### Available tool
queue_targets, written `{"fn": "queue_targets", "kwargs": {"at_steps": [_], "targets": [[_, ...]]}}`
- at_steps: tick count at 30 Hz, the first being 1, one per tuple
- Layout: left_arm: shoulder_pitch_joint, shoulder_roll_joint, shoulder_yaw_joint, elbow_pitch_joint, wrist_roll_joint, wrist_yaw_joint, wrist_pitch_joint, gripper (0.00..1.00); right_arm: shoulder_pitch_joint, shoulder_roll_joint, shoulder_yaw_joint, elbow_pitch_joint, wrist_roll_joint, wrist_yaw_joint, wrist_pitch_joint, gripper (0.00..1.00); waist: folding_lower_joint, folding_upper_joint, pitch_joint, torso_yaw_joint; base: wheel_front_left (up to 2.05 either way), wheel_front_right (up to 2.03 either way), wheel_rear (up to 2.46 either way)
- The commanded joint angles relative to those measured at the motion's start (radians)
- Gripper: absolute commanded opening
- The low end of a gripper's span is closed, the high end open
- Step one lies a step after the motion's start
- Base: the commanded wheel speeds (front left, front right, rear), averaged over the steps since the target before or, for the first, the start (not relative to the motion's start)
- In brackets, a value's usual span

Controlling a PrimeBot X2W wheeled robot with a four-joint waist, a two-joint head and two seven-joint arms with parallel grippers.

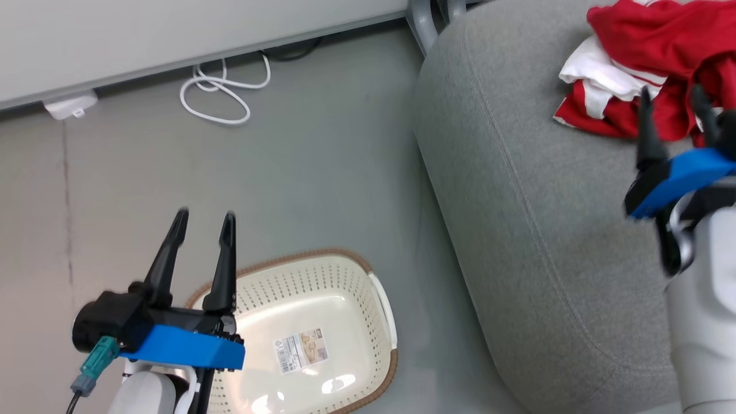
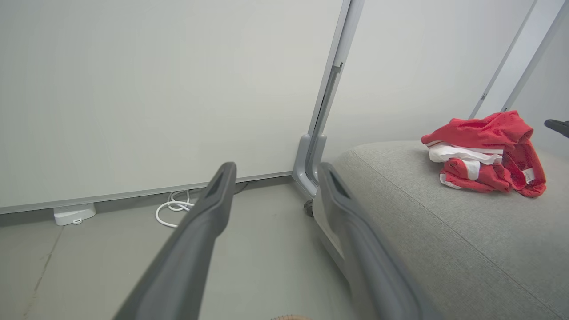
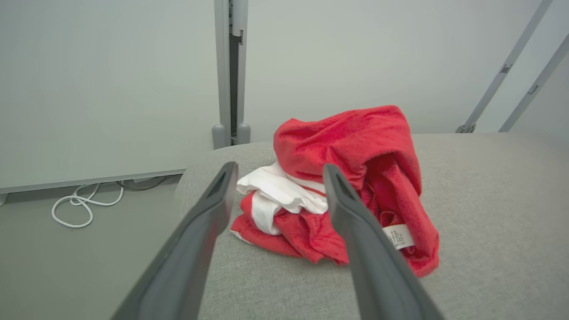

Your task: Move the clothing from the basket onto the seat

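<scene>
Both grippers stand with fingers spread moderately wide and nothing between them.

Left gripper (image 1: 206,215): two long dark fingers on a blue mount, at the lower left of the head view, above the far-left rim of the rounded cream-white perforated plastic basket (image 1: 345,270) with its brown woven-look rim. The basket sits on the grey floor (image 1: 322,161), just beside the front edge of the seat; its bottom carries a printed paper label (image 1: 302,348). In the left wrist view these fingers point toward the wall base and the seat's corner.

Right gripper (image 1: 671,92): at the right of the head view, over the large light grey fabric-upholstered seat (image 1: 546,230), somewhat blurred. Its fingertips overlap the near edge of the clothing there. In the right wrist view the fingers frame the pile from the near side; I cannot tell whether they touch the fabric.

Clothing (image 1: 650,34): bright red soft fabric with white bands and white lining, crumpled in one heap on the seat's top surface, back from the rounded front edge. A small white tag shows at its right side in the right wrist view.

Background: a coiled white cable (image 1: 215,95) and a small white plastic box (image 1: 69,104) lie on the floor by the pale wall panel (image 1: 172,34).
</scene>
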Motion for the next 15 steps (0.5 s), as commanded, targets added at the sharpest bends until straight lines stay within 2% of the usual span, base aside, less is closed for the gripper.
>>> {"fn": "queue_targets", "kwargs": {"at_steps": [1,8,15], "targets": [[0.035,-0.018,0.031,0.012,0.006,0.008,-0.005,1.0,0.07,0.019,0.039,-0.033,0.011,0.0,-0.014,1.0,0.0003,0.0,-0.066,-0.015,0.0,0.0,0.0],[0.145,-0.073,0.114,0.048,0.022,0.003,-0.005,1.0,0.286,0.068,0.169,-0.184,0.067,0.0,-0.004,1.0,0.0003,0.0,-0.185,0.023,0.0,0.0,0.0],[0.209,-0.102,0.166,0.073,0.027,0.0,-0.005,1.0,0.467,0.094,0.198,-0.342,0.085,0.0,0.025,1.0,0.0003,0.0,-0.248,0.066,0.0,0.0,0.0]]}}
